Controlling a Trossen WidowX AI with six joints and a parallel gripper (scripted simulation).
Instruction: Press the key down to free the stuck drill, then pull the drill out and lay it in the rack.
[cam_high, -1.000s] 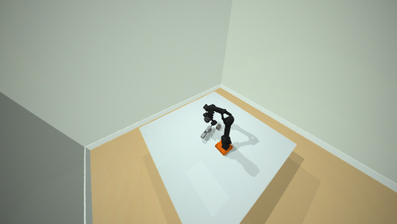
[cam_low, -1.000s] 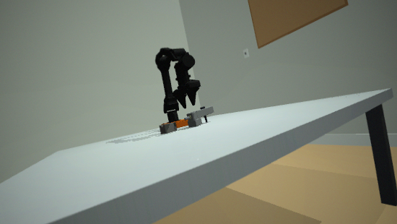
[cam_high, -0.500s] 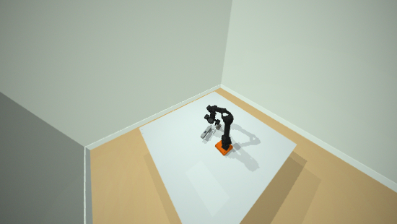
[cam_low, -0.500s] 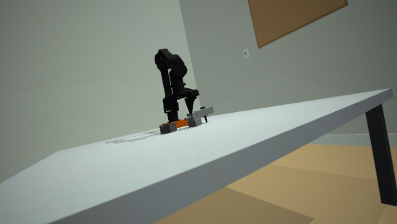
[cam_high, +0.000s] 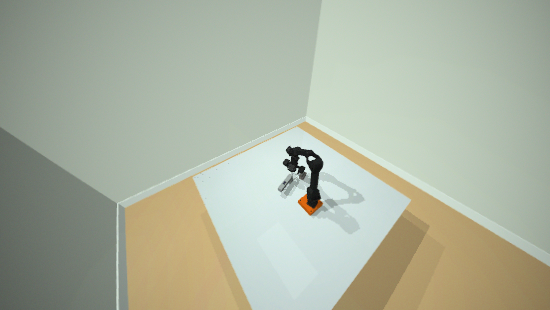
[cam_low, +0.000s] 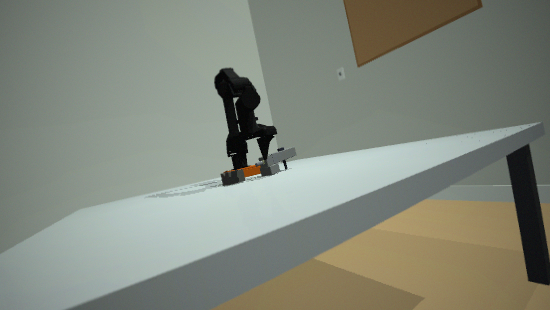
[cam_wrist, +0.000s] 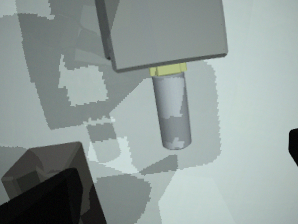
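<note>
While the arm (cam_high: 316, 167) (cam_low: 230, 115) bends low over the bench (cam_high: 240, 220) (cam_low: 150, 235), its jaws stand wide apart with nothing between them. Below, the drill (cam_wrist: 172, 112), a grey cylinder, juts from a yellow collar (cam_wrist: 168, 69) on the end of a grey block (cam_high: 285, 183) (cam_low: 282, 155) (cam_wrist: 167, 32). A brown-grey block (cam_wrist: 65, 165) sits near one fingertip.

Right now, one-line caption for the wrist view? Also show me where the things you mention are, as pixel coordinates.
Open gripper (cam_wrist: 189, 161) over the gray cylinder (cam_wrist: 172, 112), which sticks out of a gray block (cam_wrist: 167, 32) through a yellow collar (cam_wrist: 168, 69).
</note>
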